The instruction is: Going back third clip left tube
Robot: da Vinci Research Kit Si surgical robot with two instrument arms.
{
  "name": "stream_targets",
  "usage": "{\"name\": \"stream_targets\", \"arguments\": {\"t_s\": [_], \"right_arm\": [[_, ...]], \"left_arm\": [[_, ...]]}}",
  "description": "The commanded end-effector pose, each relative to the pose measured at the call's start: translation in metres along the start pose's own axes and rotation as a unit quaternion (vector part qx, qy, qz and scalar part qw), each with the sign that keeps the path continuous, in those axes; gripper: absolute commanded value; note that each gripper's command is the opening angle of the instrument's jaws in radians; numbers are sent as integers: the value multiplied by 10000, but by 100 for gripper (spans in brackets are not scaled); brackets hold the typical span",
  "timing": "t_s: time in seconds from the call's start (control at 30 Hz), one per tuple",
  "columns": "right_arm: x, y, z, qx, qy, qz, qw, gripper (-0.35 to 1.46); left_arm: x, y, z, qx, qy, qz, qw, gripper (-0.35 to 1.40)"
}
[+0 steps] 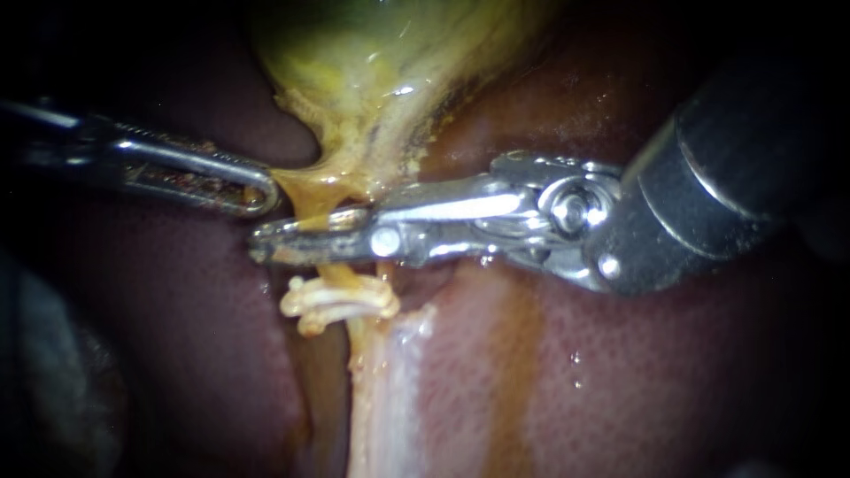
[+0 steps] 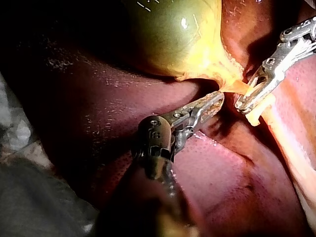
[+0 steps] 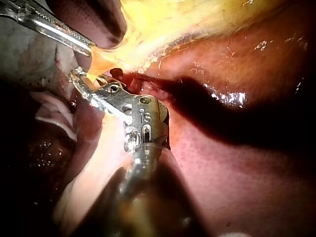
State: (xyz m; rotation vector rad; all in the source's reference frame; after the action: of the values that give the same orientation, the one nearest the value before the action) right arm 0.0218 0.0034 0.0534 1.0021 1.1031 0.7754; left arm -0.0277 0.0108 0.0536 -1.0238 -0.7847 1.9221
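At centre of endoscope view, right instrument [image 1: 283,239] lies across the tube [image 1: 336,274] just below the gallbladder [image 1: 381,53] neck. Its jaws stand w/ a slim gap and the tube runs between them, not clearly pinched. Pale clips [image 1: 341,303] sit bunched on the tube directly under those jaws, close but apart from them; count unclear. Opp. side: left instrument [image 1: 258,196], jaws clamped on yellow tissue at the gallbladder neck, which stretches taut toward its tip. Tips of the two instruments are near each other, not touching. Dark red, wet liver [image 1: 664,372] lies beneath & around everything. Left wrist view: same setup, w/ a pale clip showing just beyond the right instrument's jaws.
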Motion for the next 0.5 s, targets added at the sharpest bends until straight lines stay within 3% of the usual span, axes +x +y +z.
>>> {"name": "stream_targets", "arguments": {"t_s": [0.03,0.07,0.2,0.33,0.5], "right_arm": [[0,1,0,-6,-15,1,10000,-35],[-1,1,2,34,-11,-61,10000,-32],[-3,4,11,154,-72,-505,9986,30],[-12,13,21,360,-122,-591,9975,41],[-32,37,28,193,-2,-679,9975,46]], "left_arm": [[0,0,0,0,0,-1,10000,-35],[0,0,0,0,0,-1,10000,-35],[0,0,0,0,0,0,10000,-35],[0,-1,0,1,0,1,10000,-35],[-1,-1,1,3,1,1,10000,-35]]}}
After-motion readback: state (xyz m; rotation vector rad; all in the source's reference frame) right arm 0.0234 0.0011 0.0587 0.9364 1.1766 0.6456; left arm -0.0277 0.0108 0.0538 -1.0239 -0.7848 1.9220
